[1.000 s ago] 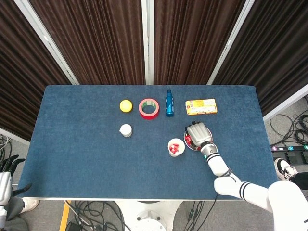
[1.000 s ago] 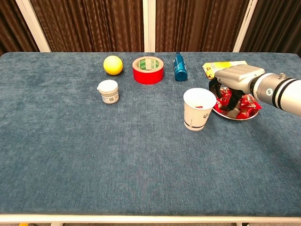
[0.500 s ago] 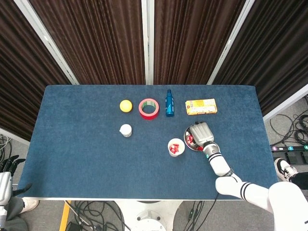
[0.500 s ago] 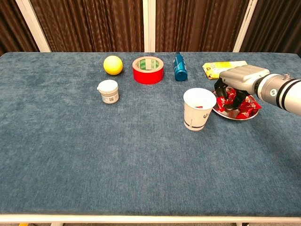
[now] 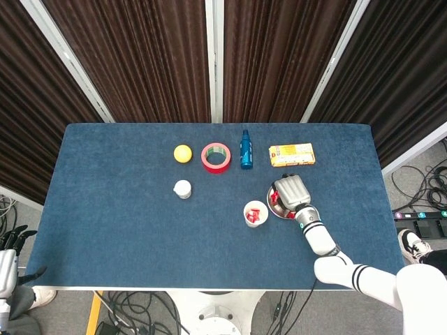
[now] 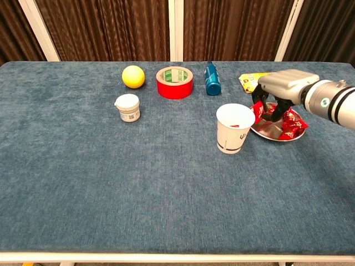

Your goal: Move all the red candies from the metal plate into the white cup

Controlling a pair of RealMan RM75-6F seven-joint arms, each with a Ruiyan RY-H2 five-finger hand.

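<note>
Since a second ago our right hand [image 6: 275,95] sits higher over the metal plate [image 6: 265,128], fingers pinching a red candy [image 6: 273,111]; both views show this hand. White cup [image 6: 233,128] stands just left. Head view alone shows left hand [image 5: 10,241]; grip unclear.

The right hand [image 6: 280,91] is covering part of the metal plate [image 6: 272,131] and some red candies [image 6: 288,126], leaving its grasp unclear, while the left hand [image 5: 8,241] is showing only partly at the head view's left edge.
</note>
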